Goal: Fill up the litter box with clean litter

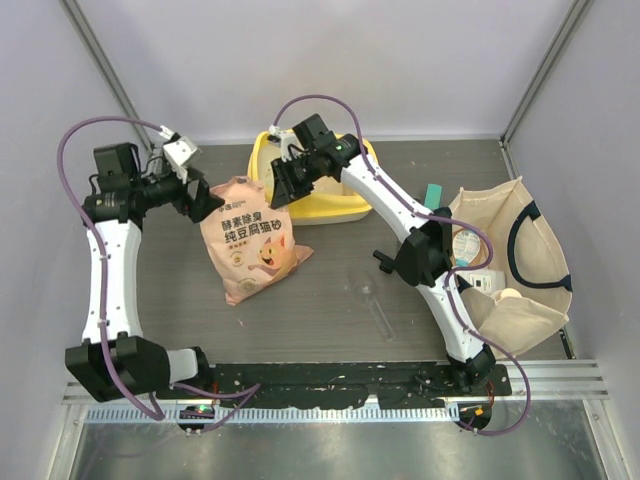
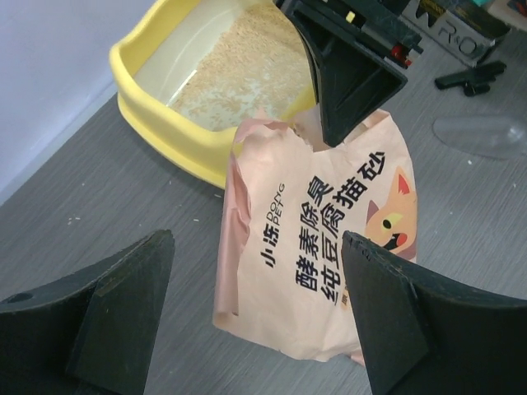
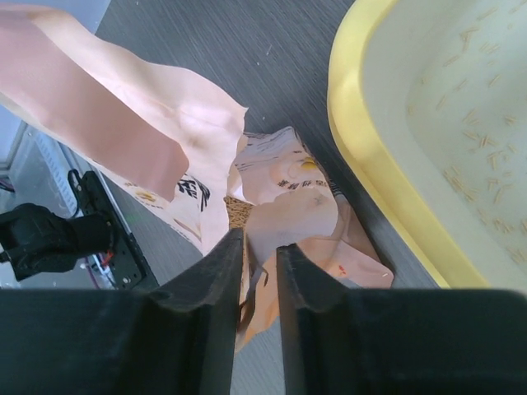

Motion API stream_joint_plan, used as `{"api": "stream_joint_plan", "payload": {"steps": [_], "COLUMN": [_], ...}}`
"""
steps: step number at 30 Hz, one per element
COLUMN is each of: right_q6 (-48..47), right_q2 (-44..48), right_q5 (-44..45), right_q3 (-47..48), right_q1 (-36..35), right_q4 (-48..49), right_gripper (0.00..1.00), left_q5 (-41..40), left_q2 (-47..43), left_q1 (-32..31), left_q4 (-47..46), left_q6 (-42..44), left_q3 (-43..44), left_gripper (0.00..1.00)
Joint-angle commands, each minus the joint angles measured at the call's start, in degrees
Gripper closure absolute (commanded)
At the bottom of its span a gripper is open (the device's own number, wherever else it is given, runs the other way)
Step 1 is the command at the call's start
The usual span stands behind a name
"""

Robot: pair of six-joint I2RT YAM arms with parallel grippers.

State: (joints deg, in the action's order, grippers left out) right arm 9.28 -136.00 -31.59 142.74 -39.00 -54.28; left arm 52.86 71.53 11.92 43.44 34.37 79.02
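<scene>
The litter bag (image 1: 255,240), seemingly soft and saggy, lies on the counter (image 1: 180,300) just before the far-edge litter box (image 1: 262,160); left hand (image 1: 205,200) gapes, right hand (image 1: 283,185) nearly together astride the torn mouth, grip unclear, where I'd pinch.

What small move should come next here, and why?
Probably lower the open left gripper onto the litter bag below its mouth and close. The right gripper pinches the torn mouth beside the litter box, which holds only a thin layer of litter; the bag lies on the table, so tipping it likely needs a second grip.
</scene>
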Motion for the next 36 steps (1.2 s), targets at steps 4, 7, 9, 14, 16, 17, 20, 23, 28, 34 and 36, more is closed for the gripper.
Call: {"api": "stream_joint_plan", "payload": {"steps": [4,7,9,14,16,17,20,23,28,34,36], "right_q6": [-3.2,-4.5,-5.4,-6.9,-7.3,-7.2,-5.8,-5.2,-5.2,-5.0,-4.5], "right_q2": [3.6,4.2,4.3,5.4,6.0,7.1,10.0,12.3,15.7,19.8,20.6], "right_q5": [0.6,1.7,2.6,4.3,7.2,9.2,17.9,24.6,36.0,46.6,46.5], "right_q3": [-2.1,-2.3,-2.1,-1.8,-1.7,-1.8,-4.1,-6.8,-12.1,-16.8,-18.8], "right_q1": [-0.8,-0.8,-1.0,-1.9,-2.4,-2.5,-2.8,-3.6,-6.0,-6.7,-6.1], "right_q4": [-2.7,-2.8,-3.0,-3.1,-3.1,-3.0,-2.1,-2.2,-2.5,-3.9,-4.0], "right_gripper": [0.93,0.99,0.99,0.99,0.99,0.99,0.99,0.99,0.99,0.99,0.99], "left_q5": [-3.2,-5.0,-6.6,-8.7,-7.4,-5.4,-1.9,2.7,7.0,4.7,5.1], "left_q2": [8.2,10.2,11.0,12.6,13.4,13.7,14.9,13.2,-0.6,-20.2,-23.6], "left_q1": [-4.4,-5.9,-6.6,-8.1,-8.2,-8.1,-8.2,-8.1,-8.2,-8.1,-8.1], "left_q4": [6.5,6.6,6.1,5.1,9.0,11.6,26.0,36.4,26.6,-7.3,-10.8], "left_q6": [11.4,12.6,12.9,12.8,13.7,14.5,20.8,26.0,21.4,11.4,11.5], "left_q3": [6.0,6.7,6.4,6.1,8.2,9.5,15.7,16.2,7.1,-12.4,-15.9], "left_gripper": [0.14,0.14,0.14,0.21,0.43,0.53,0.87,1.0,1.0,1.0,1.0]}}
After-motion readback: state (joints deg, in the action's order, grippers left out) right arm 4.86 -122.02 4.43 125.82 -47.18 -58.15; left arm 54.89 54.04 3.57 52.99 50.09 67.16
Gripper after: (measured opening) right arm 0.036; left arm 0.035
